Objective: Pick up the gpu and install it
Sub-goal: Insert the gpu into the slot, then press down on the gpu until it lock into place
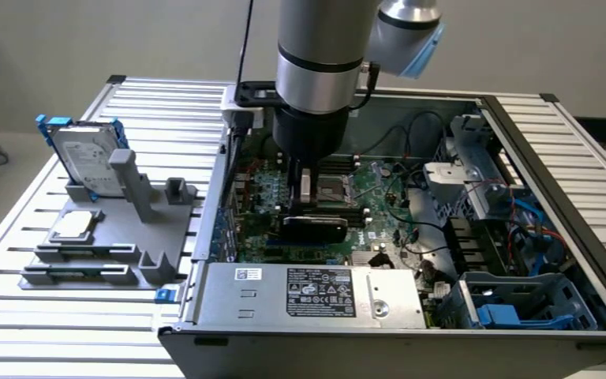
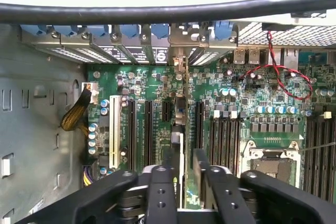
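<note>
The gpu (image 1: 314, 229) stands on edge on the green motherboard (image 1: 387, 197) inside the open computer case, its black rounded shroud facing the front. My gripper (image 1: 308, 207) hangs straight down over its upper edge. In the wrist view the gpu (image 2: 180, 140) runs edge-on between my two black fingers (image 2: 160, 182) towards the silver brackets at the case's back wall. The gripper (image 2: 181, 165) is open: the fingers straddle the card, and a gap shows between the card and one finger.
A silver power supply (image 1: 314, 292) fills the case's front. Drive cages and blue cables (image 1: 514, 237) crowd the exterior view's right. Outside on the left, a grey holder (image 1: 103, 253) carries a hard drive (image 1: 84, 158) and a processor chip (image 1: 75, 227). The CPU socket (image 2: 270, 166) lies beside the card.
</note>
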Motion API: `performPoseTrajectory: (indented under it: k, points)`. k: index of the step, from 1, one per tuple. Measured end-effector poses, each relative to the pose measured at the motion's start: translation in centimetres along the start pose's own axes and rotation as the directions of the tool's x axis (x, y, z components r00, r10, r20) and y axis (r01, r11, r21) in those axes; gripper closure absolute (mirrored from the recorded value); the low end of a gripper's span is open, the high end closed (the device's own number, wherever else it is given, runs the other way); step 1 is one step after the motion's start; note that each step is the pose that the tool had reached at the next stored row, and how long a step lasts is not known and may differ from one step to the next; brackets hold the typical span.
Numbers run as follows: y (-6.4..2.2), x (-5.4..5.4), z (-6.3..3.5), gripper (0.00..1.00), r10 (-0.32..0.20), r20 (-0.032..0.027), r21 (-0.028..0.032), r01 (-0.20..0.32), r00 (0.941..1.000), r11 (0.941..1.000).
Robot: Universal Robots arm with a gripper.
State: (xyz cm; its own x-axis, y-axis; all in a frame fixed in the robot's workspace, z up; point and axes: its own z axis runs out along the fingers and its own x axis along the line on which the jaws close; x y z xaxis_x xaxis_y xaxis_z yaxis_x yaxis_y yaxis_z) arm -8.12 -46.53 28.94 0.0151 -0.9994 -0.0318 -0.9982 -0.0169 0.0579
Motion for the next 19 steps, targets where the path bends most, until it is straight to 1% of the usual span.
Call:
performPoseTrajectory:
  k: [2,3,4,17,19]
  points:
    - [0.00,0.00,0.00,0.86,0.000,-0.0001,0.0000,0.000,1.0000,1.0000]
    - [0.00,0.00,0.00,0.86,0.000,-0.0001,0.0000,0.000,1.0000,1.0000]
    - [0.00,0.00,0.00,0.89,0.000,-0.0001,0.0000,0.000,1.0000,1.0000]
    - [0.00,-0.08,0.05,0.89,0.000,-0.0003,0.0001,0.000,1.0000,1.0000]
    - [-0.02,-0.37,0.30,0.89,0.000,-0.0003,0.0027,0.000,1.0000,1.0000]
